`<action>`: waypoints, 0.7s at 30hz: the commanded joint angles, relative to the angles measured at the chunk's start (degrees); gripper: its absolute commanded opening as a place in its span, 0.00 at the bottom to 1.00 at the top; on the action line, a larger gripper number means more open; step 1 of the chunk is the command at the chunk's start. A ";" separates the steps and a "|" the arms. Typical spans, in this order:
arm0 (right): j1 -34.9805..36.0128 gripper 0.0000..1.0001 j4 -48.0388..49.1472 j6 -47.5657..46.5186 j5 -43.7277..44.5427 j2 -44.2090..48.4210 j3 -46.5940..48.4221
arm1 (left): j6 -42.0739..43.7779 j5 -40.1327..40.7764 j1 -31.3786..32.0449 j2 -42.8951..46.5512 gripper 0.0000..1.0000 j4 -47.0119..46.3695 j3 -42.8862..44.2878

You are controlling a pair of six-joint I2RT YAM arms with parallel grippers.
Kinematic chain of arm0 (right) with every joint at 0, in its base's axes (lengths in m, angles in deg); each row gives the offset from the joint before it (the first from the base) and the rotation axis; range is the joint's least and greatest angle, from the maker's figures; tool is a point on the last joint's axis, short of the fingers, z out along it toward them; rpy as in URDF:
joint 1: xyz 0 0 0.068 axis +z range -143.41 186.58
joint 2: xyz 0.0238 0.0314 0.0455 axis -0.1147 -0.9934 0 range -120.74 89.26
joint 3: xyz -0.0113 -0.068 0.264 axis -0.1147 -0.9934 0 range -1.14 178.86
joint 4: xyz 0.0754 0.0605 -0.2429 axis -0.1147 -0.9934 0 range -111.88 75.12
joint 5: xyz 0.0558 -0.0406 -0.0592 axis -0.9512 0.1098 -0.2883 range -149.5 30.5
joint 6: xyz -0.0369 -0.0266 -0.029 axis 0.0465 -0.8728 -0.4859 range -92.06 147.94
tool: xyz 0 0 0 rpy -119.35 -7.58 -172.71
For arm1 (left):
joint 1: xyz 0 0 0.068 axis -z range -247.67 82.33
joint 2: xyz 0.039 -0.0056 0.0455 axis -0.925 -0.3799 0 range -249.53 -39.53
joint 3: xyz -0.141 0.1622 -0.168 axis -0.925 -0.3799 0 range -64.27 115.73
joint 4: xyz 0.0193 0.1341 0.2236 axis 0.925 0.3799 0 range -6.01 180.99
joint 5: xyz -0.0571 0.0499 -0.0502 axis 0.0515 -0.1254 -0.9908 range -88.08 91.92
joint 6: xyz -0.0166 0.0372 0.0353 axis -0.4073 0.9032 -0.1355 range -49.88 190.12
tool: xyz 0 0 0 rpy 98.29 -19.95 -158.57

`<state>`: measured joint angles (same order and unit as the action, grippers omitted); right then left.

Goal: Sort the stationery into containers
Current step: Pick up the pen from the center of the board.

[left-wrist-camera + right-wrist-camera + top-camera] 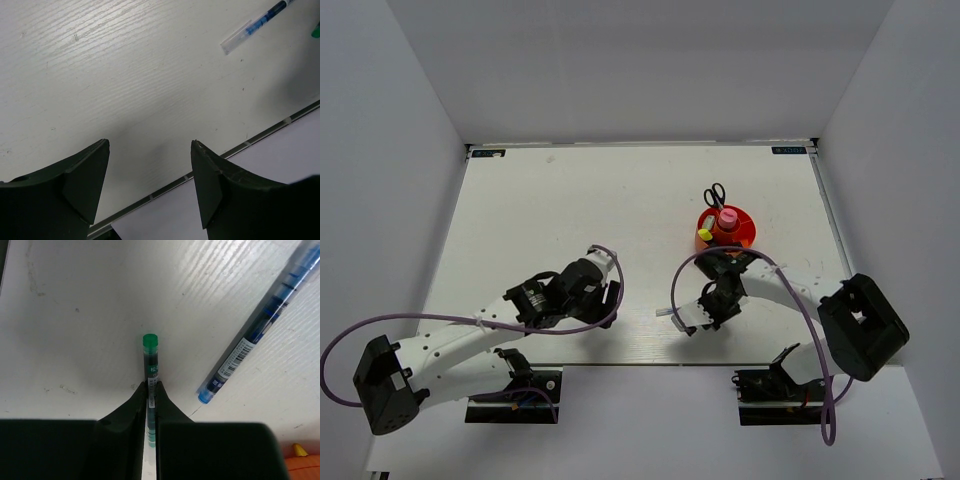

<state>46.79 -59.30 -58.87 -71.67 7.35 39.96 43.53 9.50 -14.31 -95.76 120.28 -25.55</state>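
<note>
The left tool (150,145) gapes wide above the white, wood-grained counter (570,210), close to its near edge. The right tool (150,386) pinches the green pen (150,352), with the blue-white pen (260,325) just beside it. At 1 o'clock from that tool, the orange-red cup (747,228) holds the glue tube (727,218) and scissors (716,192). Pale walls (640,70) enclose the counter.

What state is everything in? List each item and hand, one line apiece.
left hand: open, empty.
right hand: shut on the thin green-capped pen.
thin green-capped pen: gripped, cap end poking past the fingers.
thin blue-and-white pen: lying loose on the white table.
round orange-red plastic cup: upright, holding items.
black-handled scissors: in the cup, handles up.
pink-capped glue tube: standing in the cup.
</note>
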 commanded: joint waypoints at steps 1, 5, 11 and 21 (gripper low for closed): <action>0.14 0.03 1.63 4.25 4.26 -6.16 -4.72 | -0.48 0.95 -0.28 1.82 0.76 0.53 -0.75; -0.21 0.00 1.01 11.11 -2.06 -2.74 -2.35 | -0.48 1.13 -0.10 2.00 0.76 0.62 -0.93; -0.48 0.00 1.27 23.51 -8.66 3.42 3.71 | -0.48 0.86 -0.28 1.73 0.76 0.36 -0.75; -1.27 0.00 8.82 36.26 -3.93 12.74 4.69 | -0.66 0.60 -0.28 1.73 0.76 0.44 -0.58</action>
<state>46.09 -54.17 -28.73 -76.94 18.13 42.67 43.11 10.02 -14.31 -94.84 120.90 -26.31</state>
